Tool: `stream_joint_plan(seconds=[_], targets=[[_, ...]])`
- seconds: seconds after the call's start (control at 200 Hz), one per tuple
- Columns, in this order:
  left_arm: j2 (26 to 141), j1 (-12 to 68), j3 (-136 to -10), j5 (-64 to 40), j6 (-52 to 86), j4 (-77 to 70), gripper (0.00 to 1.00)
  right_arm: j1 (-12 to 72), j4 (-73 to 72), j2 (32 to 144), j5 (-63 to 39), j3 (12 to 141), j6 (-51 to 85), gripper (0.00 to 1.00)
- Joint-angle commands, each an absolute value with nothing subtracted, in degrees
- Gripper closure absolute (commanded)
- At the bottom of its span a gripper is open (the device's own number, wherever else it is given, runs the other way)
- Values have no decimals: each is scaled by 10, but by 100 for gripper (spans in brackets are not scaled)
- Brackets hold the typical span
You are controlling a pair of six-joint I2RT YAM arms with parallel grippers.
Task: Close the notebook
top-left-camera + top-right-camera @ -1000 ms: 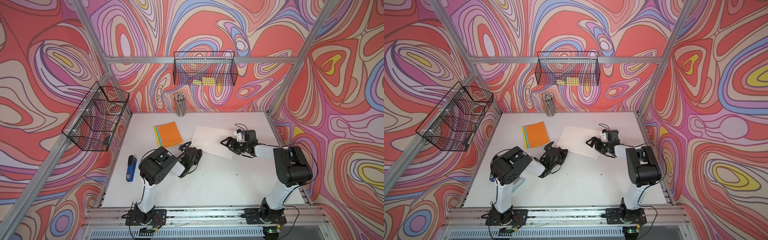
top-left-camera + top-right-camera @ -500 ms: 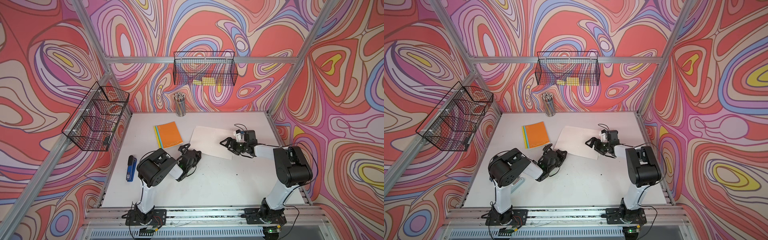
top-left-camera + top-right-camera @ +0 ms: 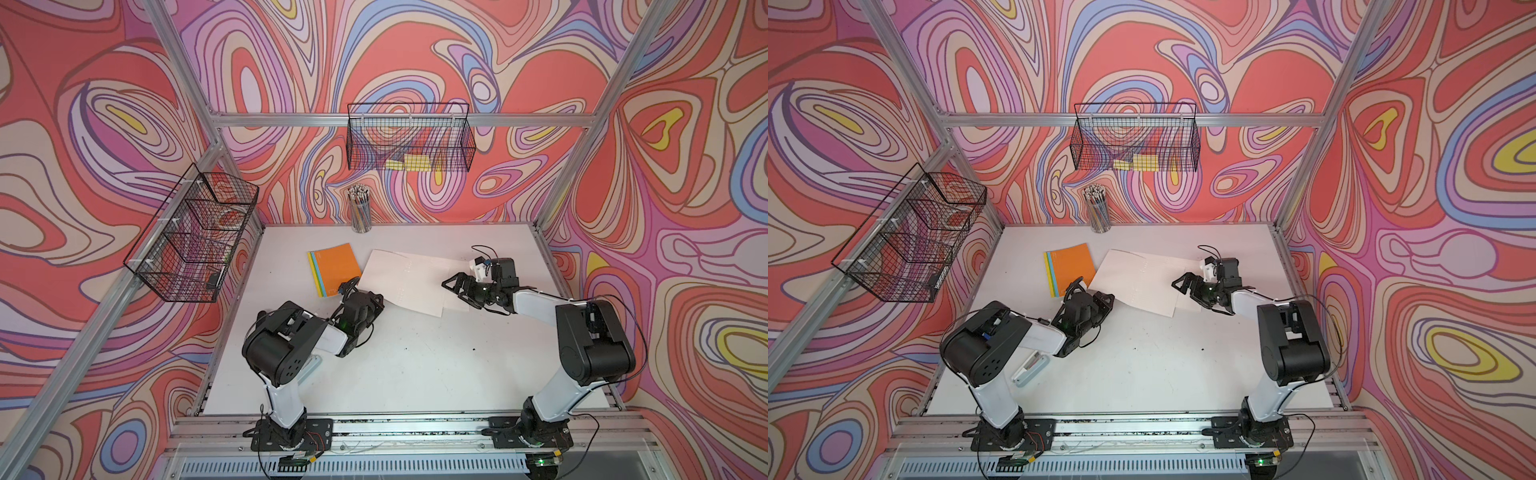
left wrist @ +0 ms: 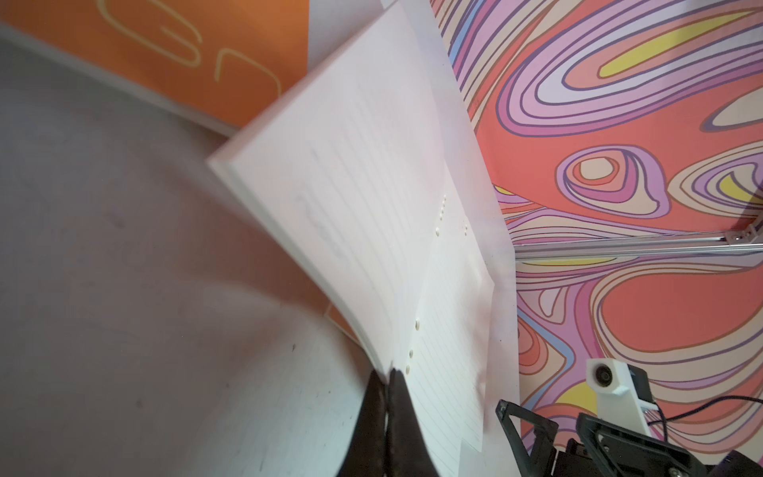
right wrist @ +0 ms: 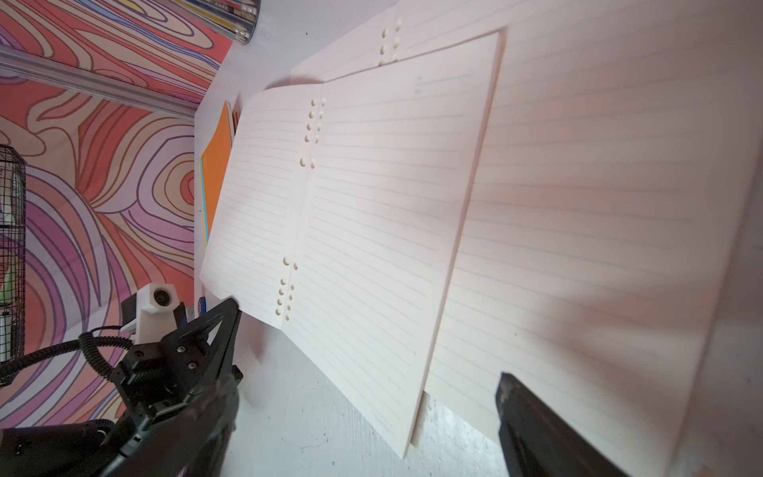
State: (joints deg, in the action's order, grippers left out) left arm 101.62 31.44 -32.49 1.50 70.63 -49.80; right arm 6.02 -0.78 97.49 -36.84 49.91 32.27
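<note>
The notebook [image 3: 411, 278] lies open on the white table, showing lined white pages with punched holes along the spine [image 5: 297, 214]. My left gripper [image 3: 375, 298] is at its near-left corner. In the left wrist view the jaws are shut [image 4: 386, 373] on the corner of the left page stack [image 4: 363, 198], which curves up off the table over a shadow. My right gripper [image 3: 459, 286] stands open at the notebook's right side, its fingers [image 5: 536, 421] wide apart just above the near edge of the right pages [image 5: 578, 206], holding nothing.
An orange booklet [image 3: 332, 270] lies just left of the notebook, partly behind the raised pages. A cup of pencils [image 3: 360, 210] stands at the back wall. Wire baskets hang on the back wall [image 3: 409, 143] and left wall [image 3: 195, 237]. A stapler [image 3: 1030, 368] lies under the left arm.
My left gripper has drawn a little to the left at the notebook's corner, staying shut. The right arm's elbow has shifted a little to the right, its gripper staying almost in place.
</note>
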Motion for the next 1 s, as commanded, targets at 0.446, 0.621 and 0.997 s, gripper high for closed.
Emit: stream_joint_plan(seconds=[0.446,0.621,0.997], targets=[[845,313,-421,67,426,-168,100,58,-26,954,-364,480,336,2],[796,316,-429,128,352,-90,100,58,-30,957,-366,483,339,2],[760,342,-464,238,210,9,100,59,-39,962,-373,492,352,2]])
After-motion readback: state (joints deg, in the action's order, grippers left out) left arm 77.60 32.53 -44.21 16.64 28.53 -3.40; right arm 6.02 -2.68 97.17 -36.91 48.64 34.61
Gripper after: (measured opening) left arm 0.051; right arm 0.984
